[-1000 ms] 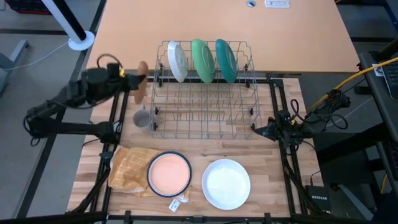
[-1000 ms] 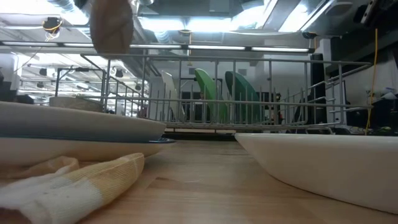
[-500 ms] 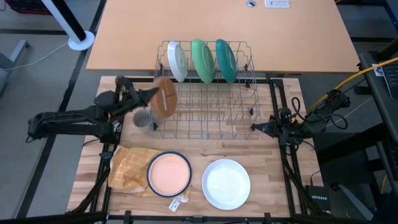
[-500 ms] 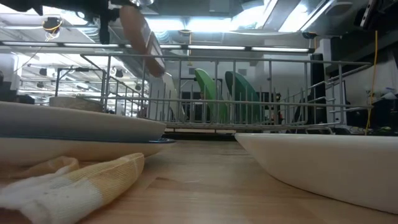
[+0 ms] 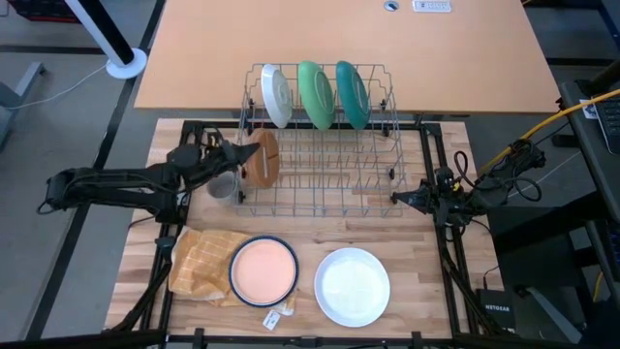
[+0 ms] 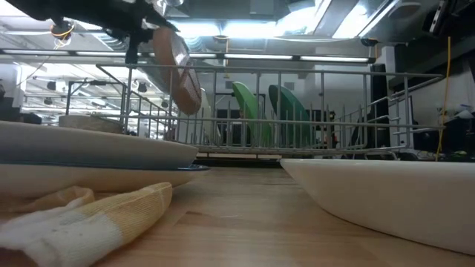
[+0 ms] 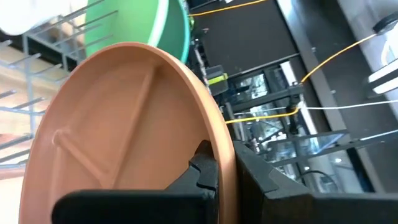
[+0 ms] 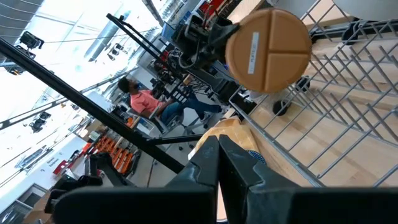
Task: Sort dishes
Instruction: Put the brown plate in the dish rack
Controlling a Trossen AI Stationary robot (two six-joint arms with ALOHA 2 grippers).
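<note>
Rack [image 5: 320, 145] of grey wire sits at the middle of the table's far half, and the left gripper [image 5: 235, 157] hangs just above its left end, clamped on the rim of a brown plate [image 5: 261, 156]. We see the plate held on edge, nearly upright, its face turned along the rack's length. In the low view it leans a little, top toward the arm, bottom toward the wires [image 6: 178, 70].

Three plates already stand in the far row: white [image 5: 276, 95], green [image 5: 316, 93] and teal [image 5: 352, 93]. The brown plate sits nearer than that row, over the rack's left end, so we judge the coming move to be a short drop straight down into a slot, with the plate's edge kept in line with the wires.

The right gripper [image 5: 399, 201] is shut and empty, resting at the rack's near right corner, well away from the brown plate.

Near the table's front edge lie a peach plate [image 5: 263, 270] and a white bowl [image 5: 352, 285], still unsorted. A grey mug [image 5: 222, 184] stands just beside the rack's left end, below the left arm.
</note>
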